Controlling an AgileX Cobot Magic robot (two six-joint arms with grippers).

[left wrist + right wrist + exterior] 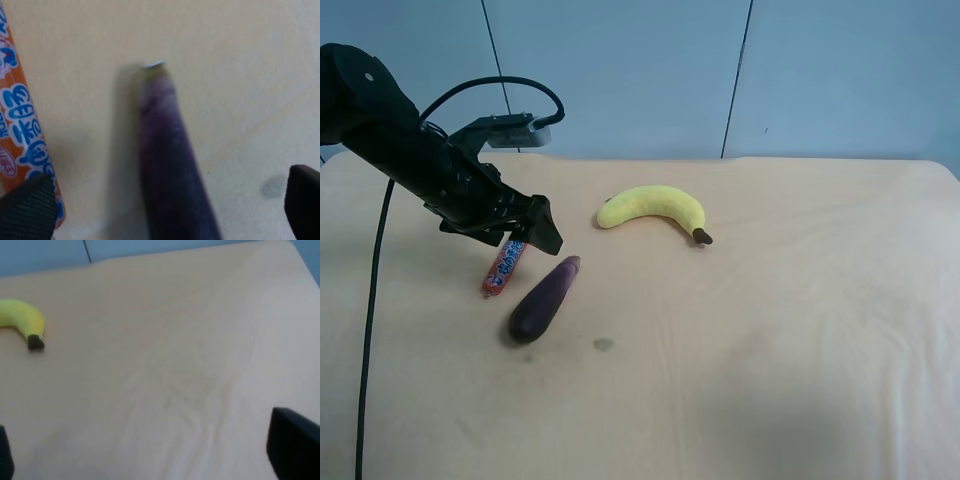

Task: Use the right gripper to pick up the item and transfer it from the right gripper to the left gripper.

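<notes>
The eggplant (544, 299), glossy and judged light, stiff and slippery, is seen lying on the counter (800, 330) under the wide-open, empty left end effector (170, 212), best gripped mid-body, the equally open, empty right end effector (145, 460) being well away from it.

Toy eggplant (544, 298): glossy dark purple, paler at stem end; laid diagonally, left of centre, on the table.

Bright even light, blurred wrist views
</notes>
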